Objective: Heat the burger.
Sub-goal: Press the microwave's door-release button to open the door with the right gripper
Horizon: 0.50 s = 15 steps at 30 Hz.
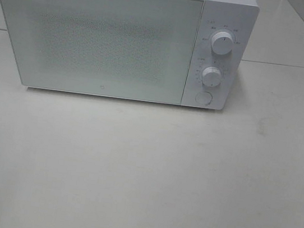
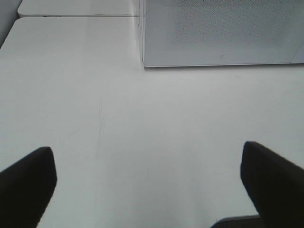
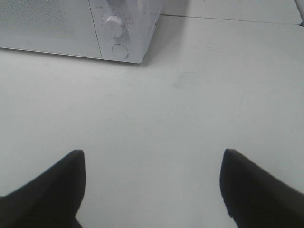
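My left jaws and right jaws both standing open, gripping nothing, over bench (image 1: 143, 175). No burger showing anywhere; its direction from jaws untellable. Microwave (image 1: 120, 38) standing shut at 12 o'clock; round button (image 1: 203, 97) sitting toward 1 o'clock, probably nearer right jaws.

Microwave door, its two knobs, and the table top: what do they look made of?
Microwave door: smooth white panel, likely glass or glossy plastic; a fine dot screen shows in its middle. Upper knob and lower knob: probably moulded white plastic, soft sheen. Table top: hard matte off-white surface, faintly scuffed; laminate or stone, cannot tell.
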Each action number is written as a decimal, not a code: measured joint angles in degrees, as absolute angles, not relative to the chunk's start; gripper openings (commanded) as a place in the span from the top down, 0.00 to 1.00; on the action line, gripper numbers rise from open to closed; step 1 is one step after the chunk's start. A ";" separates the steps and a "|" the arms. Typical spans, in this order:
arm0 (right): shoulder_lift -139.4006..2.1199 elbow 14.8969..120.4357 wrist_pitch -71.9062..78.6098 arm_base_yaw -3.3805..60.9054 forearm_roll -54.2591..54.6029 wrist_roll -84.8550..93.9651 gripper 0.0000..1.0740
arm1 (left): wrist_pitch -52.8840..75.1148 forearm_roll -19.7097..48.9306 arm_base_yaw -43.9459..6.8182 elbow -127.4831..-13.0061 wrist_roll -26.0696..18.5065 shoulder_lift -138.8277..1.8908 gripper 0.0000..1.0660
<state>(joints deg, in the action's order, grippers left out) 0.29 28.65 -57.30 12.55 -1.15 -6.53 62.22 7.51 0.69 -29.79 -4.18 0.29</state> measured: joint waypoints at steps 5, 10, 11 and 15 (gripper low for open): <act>0.29 28.65 -57.30 12.55 -1.15 -6.53 0.29 | 62.22 7.51 0.69 -29.79 -4.18 0.29 0.08; 0.29 29.51 -57.47 12.55 -1.03 -6.53 0.29 | 62.22 7.51 0.69 -29.79 -4.18 0.29 0.08; 0.23 30.48 -57.35 12.55 -1.03 -6.53 0.29 | 62.22 7.51 0.69 -29.79 -4.18 0.29 0.08; -1.60 31.51 -56.61 12.55 -0.92 -6.42 0.29 | 62.22 7.51 0.69 -29.79 -4.18 0.29 0.08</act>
<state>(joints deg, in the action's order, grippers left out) -1.60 31.51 -56.61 12.55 -0.92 -6.42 62.22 7.51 0.69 -29.79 -4.18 0.29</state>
